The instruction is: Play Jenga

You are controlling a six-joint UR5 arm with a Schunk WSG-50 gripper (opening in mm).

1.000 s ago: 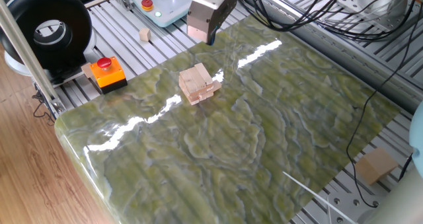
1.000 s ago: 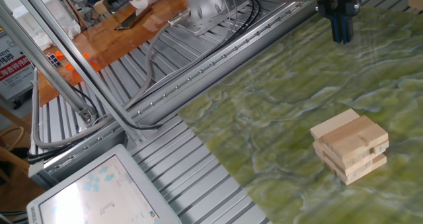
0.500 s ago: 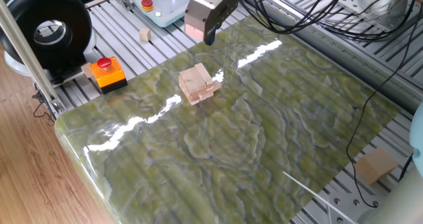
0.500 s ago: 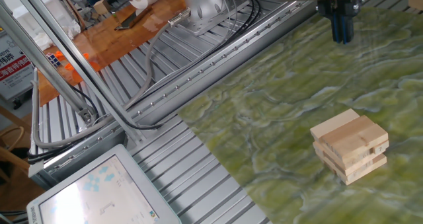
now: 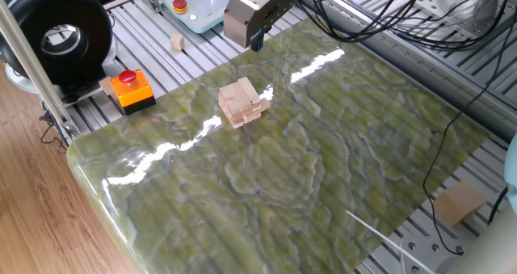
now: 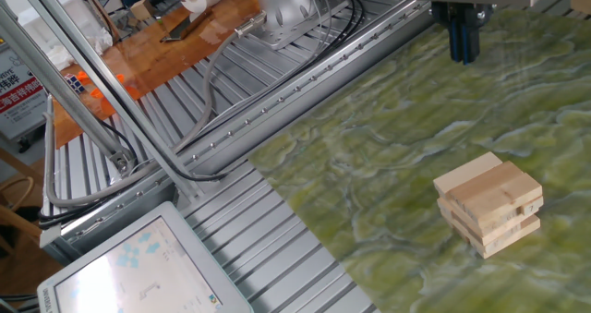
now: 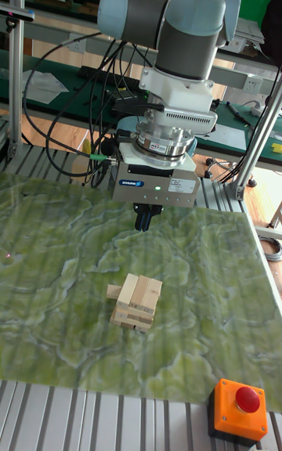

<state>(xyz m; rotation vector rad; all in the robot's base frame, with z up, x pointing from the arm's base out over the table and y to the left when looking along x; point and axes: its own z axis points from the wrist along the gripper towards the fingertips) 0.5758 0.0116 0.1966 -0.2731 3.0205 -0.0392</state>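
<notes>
A green marbled bench [image 7: 47, 263] fills most of the tall fixed view, seen from its front edge. Nearest, at the front right corner, sits an orange box with a red emergency button [image 7: 239, 409], on the ribbed metal frame just off the green surface. A little farther in, near the middle of the bench, stands the Jenga stack [image 7: 135, 301]: a small low pile of pale wooden bars laid in crosswise layers, upright, with one bar sticking out slightly on its left side. Nothing touches it.

Beyond the stack, toward the far edge of the bench, the gripper [image 7: 144, 220] hangs above the surface, well apart from the stack and holding nothing. Its dark jaws point straight down and look pressed close together, with no visible gap between them. Above them is a grey gripper body with a small green light, then the thick grey and blue robot arm [image 7: 168, 16], with black cables [image 7: 78, 118] looping off to the left.

In one fixed view, a small lone wooden cube [image 5: 176, 42] lies on the metal frame beyond the bench, and a larger tan cube [image 5: 460, 202] sits off the opposite corner.
</notes>
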